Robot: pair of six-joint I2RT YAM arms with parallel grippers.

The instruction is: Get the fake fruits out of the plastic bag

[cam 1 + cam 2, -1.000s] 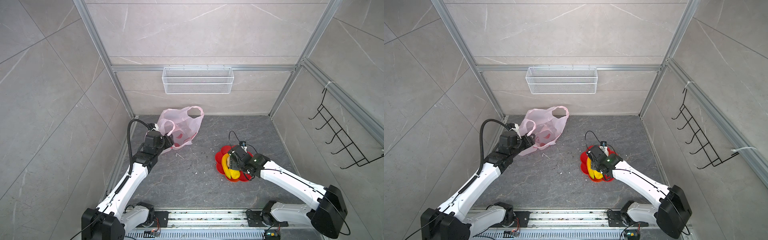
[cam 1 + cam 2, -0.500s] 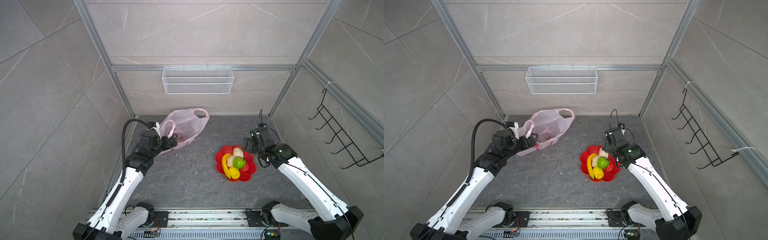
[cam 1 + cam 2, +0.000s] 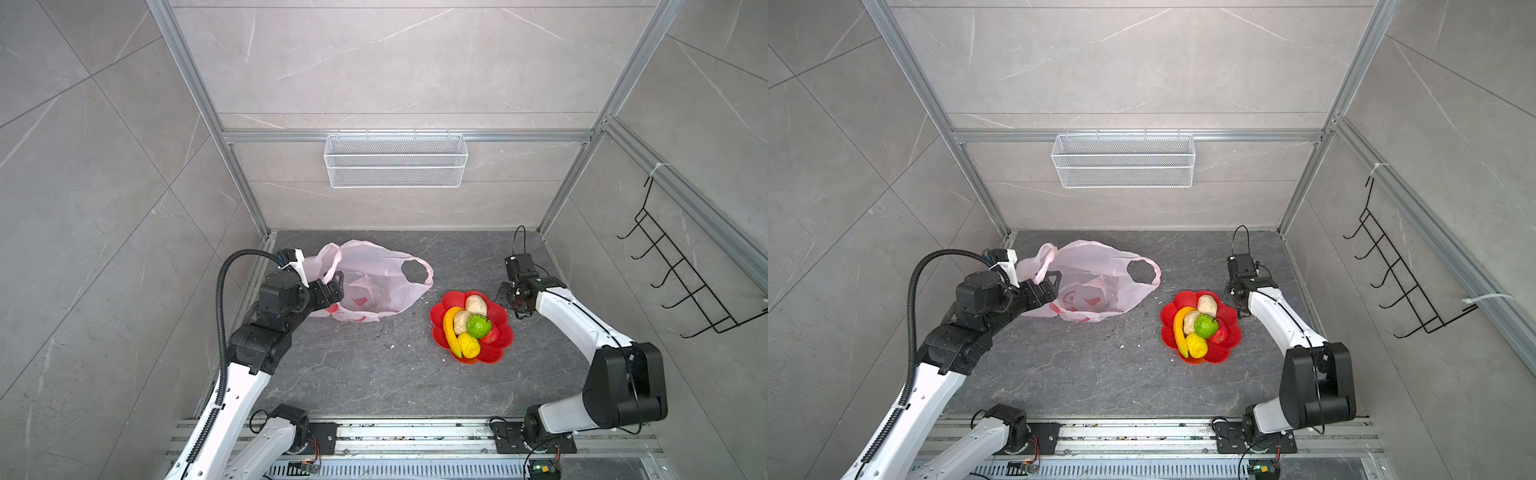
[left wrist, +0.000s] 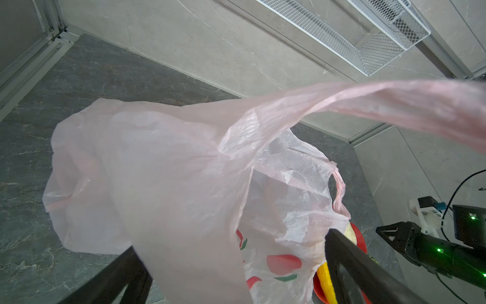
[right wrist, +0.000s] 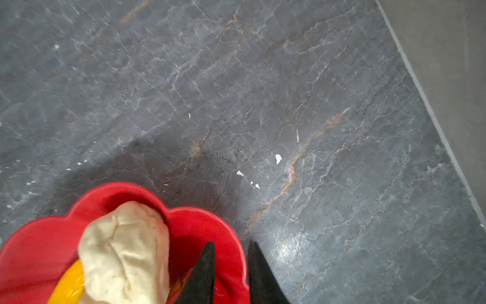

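Observation:
The pale-pink plastic bag point(image 3: 374, 282) point(image 3: 1100, 274) lies slack on the dark floor at the back left, and its red and green prints show through. My left gripper point(image 3: 336, 291) point(image 4: 230, 240) is open at the bag's left edge, with loose film point(image 4: 171, 171) hanging between its wide fingers. The fake fruits sit in the red dish point(image 3: 494, 353): a banana point(image 3: 449, 332), a green ball point(image 3: 478, 325), a yellow lumpy fruit point(image 3: 468, 345), a small red fruit point(image 3: 491, 334) and two beige pieces point(image 3: 476, 304). My right gripper point(image 3: 505, 297) point(image 5: 231, 243) hangs at the dish's back right rim point(image 5: 39, 231). Its jaws are nearly together, and I cannot tell if they touch the rim.
A white wire basket point(image 3: 395, 160) hangs on the back wall. A black hook rack point(image 3: 681, 282) is on the right wall. White crumbs point(image 5: 278, 158) dot the floor. The arm bases sit on a metal rail point(image 3: 415, 432) along the front edge.
My right gripper lifted off the dish, swung to its back right rim and drew its jaws together. My left gripper opened wider and the bag sagged and spread to the right.

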